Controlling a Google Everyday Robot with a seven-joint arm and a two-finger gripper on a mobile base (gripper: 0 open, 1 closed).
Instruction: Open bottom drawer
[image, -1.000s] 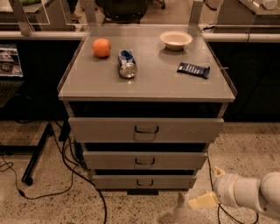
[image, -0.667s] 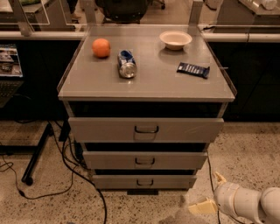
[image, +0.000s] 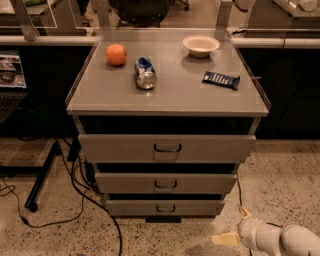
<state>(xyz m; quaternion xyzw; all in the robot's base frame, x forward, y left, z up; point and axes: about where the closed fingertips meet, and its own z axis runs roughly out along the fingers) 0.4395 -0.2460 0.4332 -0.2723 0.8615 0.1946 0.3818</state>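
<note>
Grey metal cabinet (image: 167, 102) with three drawers, seen from the near side and slightly above.

Bottom drawer (image: 135, 207): lowest and narrowest front, just above the speckled floor, directly under the middle drawer (image: 125, 183). Small dark loop handle (image: 165, 208) at the centre of its front. It looks pushed in. The widest front, the top drawer (image: 115, 148), sits above both.

Gripper (image: 234, 226): low at the near right, down by the floor, to the right of the bottom drawer's right end and apart from it. Its two cream fingers (image: 224, 239) are spread wide, one pointing up and one pointing left, with nothing between them. It is well apart from the handle.

On the cabinet top: an orange (image: 116, 54) far left; a crushed can (image: 145, 73) lying on its side just right of it; a pale bowl (image: 201, 45) far right; a dark snack bar (image: 221, 79) nearer, on the right.

Floor left of the cabinet: black cables (image: 75, 200) and a black stand leg (image: 42, 175).
</note>
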